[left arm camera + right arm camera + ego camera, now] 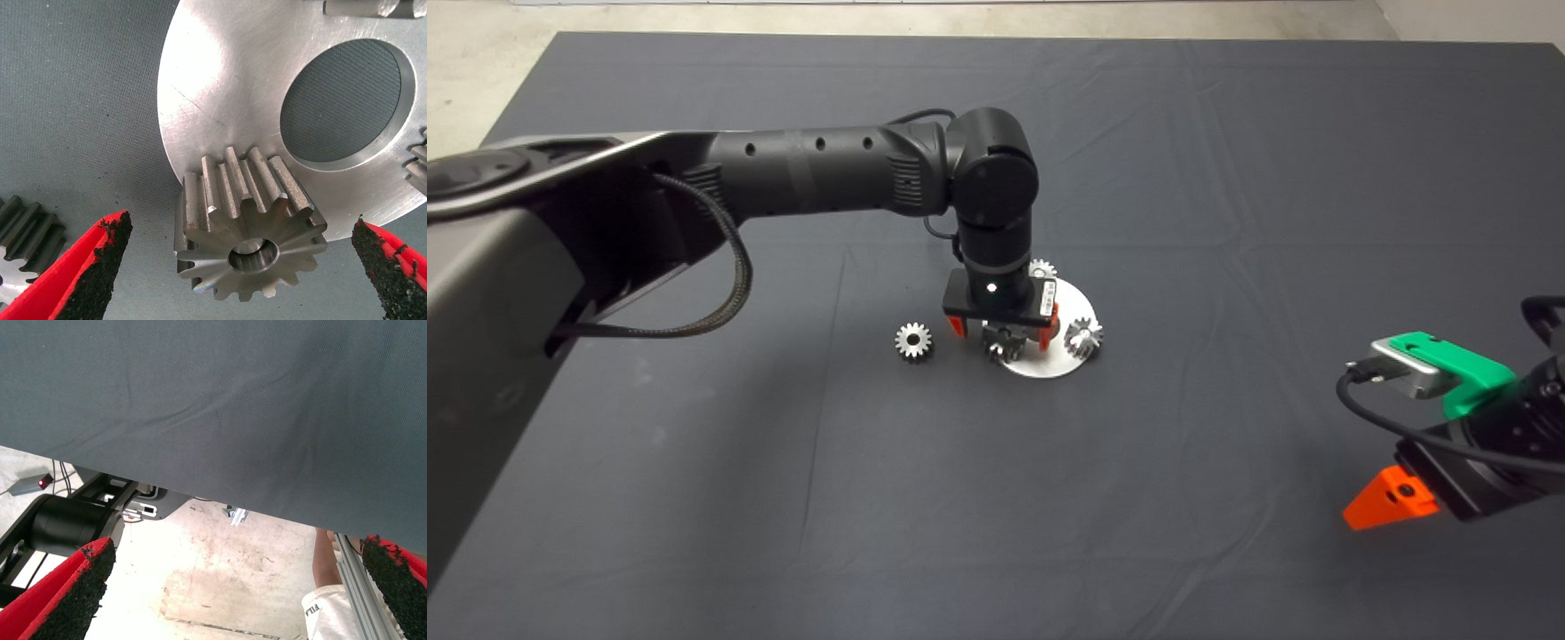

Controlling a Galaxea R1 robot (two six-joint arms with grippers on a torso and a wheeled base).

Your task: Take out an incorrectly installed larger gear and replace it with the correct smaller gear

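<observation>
The left gripper [1003,331] is hovering over the round metal plate [1073,307], fingers [100,263] standing apart on either side of the larger gear [248,223], touching nothing. The smaller gear [913,340] is lying on the mat [1227,178] beside the plate. The right gripper [1392,498] is idling at the lower right edge, fingers apart.

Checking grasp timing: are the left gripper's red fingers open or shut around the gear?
Open. The left gripper straddles the silver metal spur gear on the round metal plate; both pads stand clear of its teeth.
</observation>
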